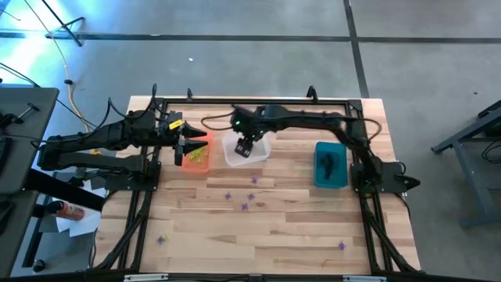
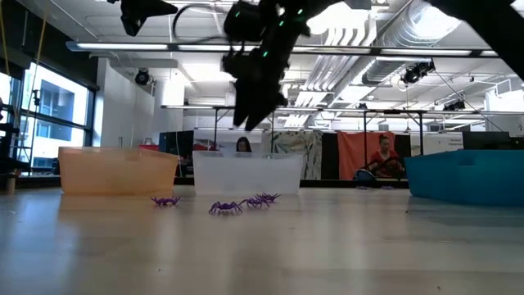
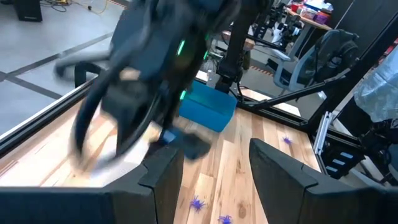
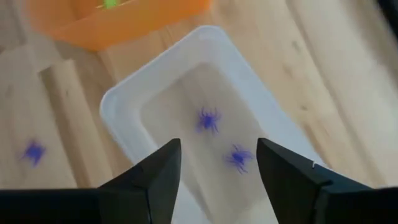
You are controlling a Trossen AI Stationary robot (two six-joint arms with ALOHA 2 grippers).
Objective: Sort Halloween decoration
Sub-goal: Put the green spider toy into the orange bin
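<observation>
Near the front edge, purple spiders (image 1: 244, 206) are lying loose on the wooden table (image 1: 297, 235), some well apart. Farther back, the right gripper (image 1: 245, 149) is hovering over the clear bin (image 4: 124, 99), fingers spread and holding nothing; two purple spiders (image 4: 209, 119) are lying inside. I judge a drop is just done, so the next move is reaching for another purple one. The left gripper (image 1: 182, 149) is waiting, fingers apart, by the orange bin (image 1: 205, 137) with the yellow-green spiders (image 1: 196, 159). The teal bin (image 1: 317, 176) is holding the black spiders (image 1: 329, 164).
</observation>
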